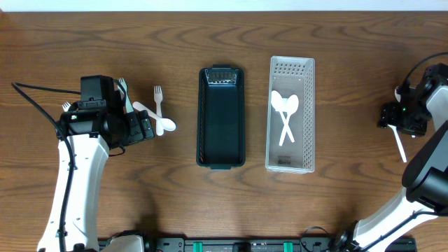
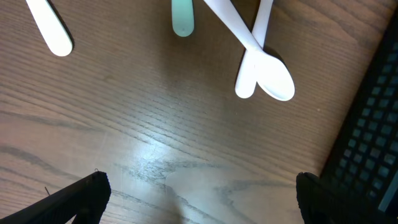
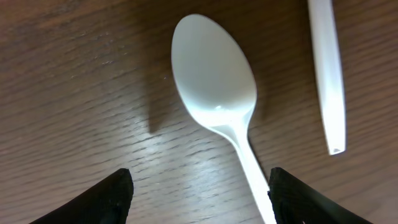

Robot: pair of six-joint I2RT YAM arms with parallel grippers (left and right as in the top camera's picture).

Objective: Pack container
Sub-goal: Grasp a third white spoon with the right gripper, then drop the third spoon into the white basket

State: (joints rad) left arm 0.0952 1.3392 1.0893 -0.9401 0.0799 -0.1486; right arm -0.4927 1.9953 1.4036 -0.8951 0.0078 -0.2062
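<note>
A dark container (image 1: 222,117) sits mid-table. Right of it, a white perforated container (image 1: 291,148) holds two crossed white spoons (image 1: 285,112). My left gripper (image 1: 145,129) is open and empty, well above bare wood (image 2: 199,199), just short of two crossed white spoons (image 1: 159,122) (image 2: 267,74). My right gripper (image 1: 387,116) is open over a white spoon (image 3: 217,81); the spoon's handle runs down close to the right finger, with nothing gripped (image 3: 199,199). A second white handle (image 3: 329,74) lies beside it and also shows in the overhead view (image 1: 400,143).
More cutlery lies at the left: a white fork (image 1: 158,96), a pale green handle (image 2: 182,18) and a white handle (image 2: 53,31). The dark container's ribbed wall (image 2: 373,124) is at the right edge of the left wrist view. Cables trail from both arms.
</note>
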